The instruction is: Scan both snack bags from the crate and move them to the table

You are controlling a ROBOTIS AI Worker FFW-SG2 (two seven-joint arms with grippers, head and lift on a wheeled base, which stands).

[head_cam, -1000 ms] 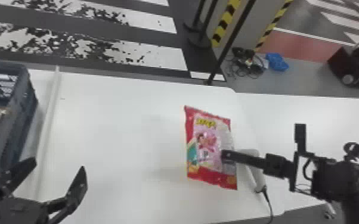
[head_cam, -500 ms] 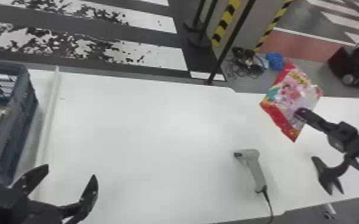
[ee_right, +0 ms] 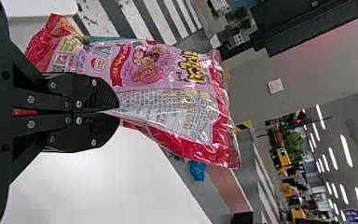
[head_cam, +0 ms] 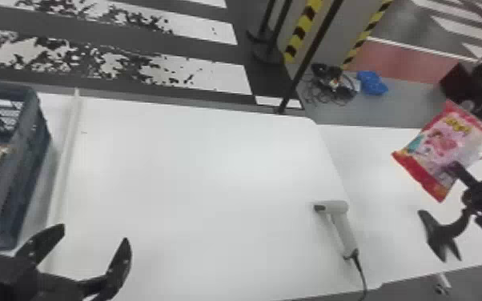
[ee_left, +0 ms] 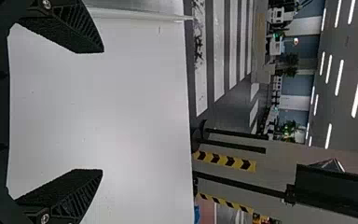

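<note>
Right gripper (ee_right: 117, 112) pinches a glossy red-and-pink plastic bag (head_cam: 444, 146), frame right — light, soft, I'd guess; take slack film. Left gripper (ee_left: 102, 112) gapes.

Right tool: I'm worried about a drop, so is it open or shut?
Shut. In the right wrist view, the right tool has its fingers together, with the snack bag pinched at their tips.

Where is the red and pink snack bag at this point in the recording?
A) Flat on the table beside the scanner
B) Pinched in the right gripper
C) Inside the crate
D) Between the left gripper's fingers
B: the right gripper is closed on the snack bag, whose printed film spreads out from between its fingertips.
</note>
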